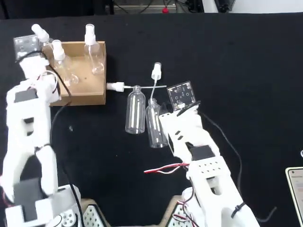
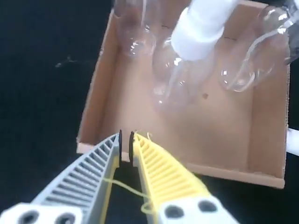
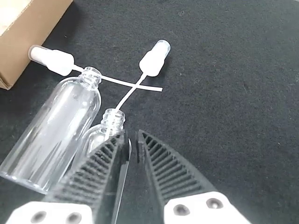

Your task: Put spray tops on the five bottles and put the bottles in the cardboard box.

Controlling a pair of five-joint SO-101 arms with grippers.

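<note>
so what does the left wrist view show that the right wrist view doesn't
Left wrist view alone: the inside of the cardboard box, with three clear bottles in it, one wearing a white spray top, and the left gripper, shut, above the box's near wall.
Right wrist view alone: two uncapped bottles lying on the table, two loose spray tops whose tubes cross, and the right gripper over the nearer bottle.
Both: the box, though only a corner of it in the right wrist view, and the black table.

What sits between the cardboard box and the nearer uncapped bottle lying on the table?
A loose spray top, lying beside the box, its tube passing the bottle mouth; high view.
</note>
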